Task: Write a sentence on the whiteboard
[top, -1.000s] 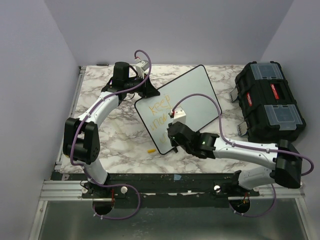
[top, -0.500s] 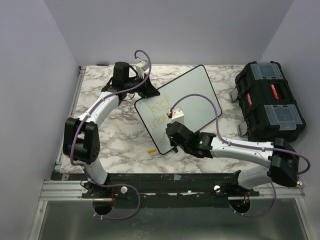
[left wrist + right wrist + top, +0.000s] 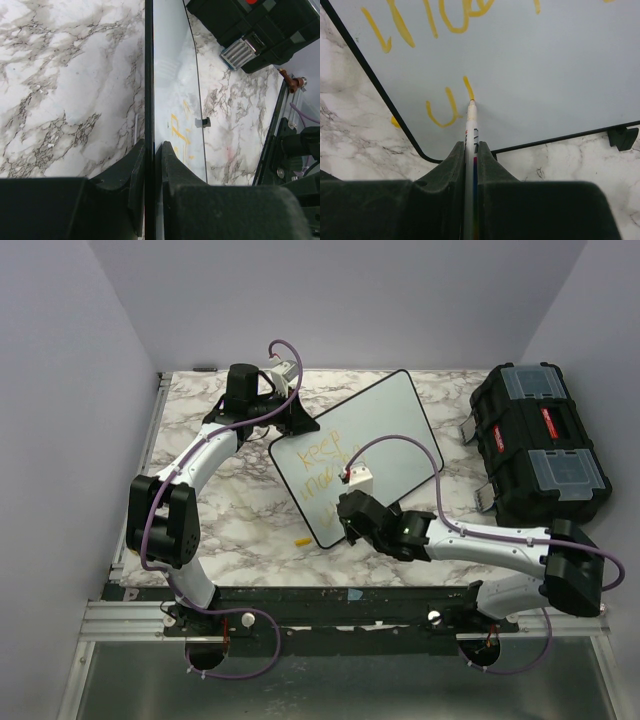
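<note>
Right gripper [image 3: 470, 150] grasps one marker [image 3: 470, 125], tip on one whiteboard [image 3: 545, 75]; left gripper [image 3: 150, 152] clamps its rim; three-line sentence [image 3: 322, 455] opens "keep".

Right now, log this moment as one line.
left tool: shut on whiteboard edge | right tool: shut on marker, tip at third-line stroke | sentence: yellow-orange, third line started

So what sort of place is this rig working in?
Probably a lab test cell: a marble-patterned tabletop boxed in by plain pale walls, an aluminium mounting rail at its near edge, and a black plastic toolbox.
</note>
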`<state>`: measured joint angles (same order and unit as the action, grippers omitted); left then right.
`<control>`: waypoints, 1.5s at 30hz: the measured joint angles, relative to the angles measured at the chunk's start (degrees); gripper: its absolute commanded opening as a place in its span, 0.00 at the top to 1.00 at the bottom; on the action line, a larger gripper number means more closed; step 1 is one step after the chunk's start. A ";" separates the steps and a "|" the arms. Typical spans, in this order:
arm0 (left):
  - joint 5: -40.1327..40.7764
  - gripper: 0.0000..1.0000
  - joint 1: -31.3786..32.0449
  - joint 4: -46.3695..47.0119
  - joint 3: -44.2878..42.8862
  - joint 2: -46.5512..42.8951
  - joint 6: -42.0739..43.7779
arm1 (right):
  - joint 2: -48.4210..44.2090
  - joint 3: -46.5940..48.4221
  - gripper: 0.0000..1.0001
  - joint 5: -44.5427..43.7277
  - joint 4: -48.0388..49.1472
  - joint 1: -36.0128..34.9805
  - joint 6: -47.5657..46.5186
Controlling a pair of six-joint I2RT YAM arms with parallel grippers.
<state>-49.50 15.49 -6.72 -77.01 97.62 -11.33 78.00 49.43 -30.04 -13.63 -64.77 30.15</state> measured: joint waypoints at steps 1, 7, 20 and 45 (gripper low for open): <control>0.02 1.00 0.00 0.00 0.00 0.00 -0.02 | -0.22 -0.44 0.99 0.33 -0.04 0.00 0.33; 0.02 1.00 0.00 0.07 0.00 0.02 -0.02 | -2.03 -3.82 0.99 3.10 -0.39 0.00 2.73; -0.04 1.00 0.02 0.00 0.00 0.02 -0.04 | -5.07 -6.19 0.99 5.49 -5.79 0.02 4.83; -0.07 1.00 0.02 -0.02 0.00 0.02 -0.04 | 0.09 2.19 0.99 -0.22 -2.12 0.02 2.95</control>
<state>-49.56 15.51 -6.74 -77.01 97.65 -11.38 78.08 51.62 -30.26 -15.75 -64.75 33.10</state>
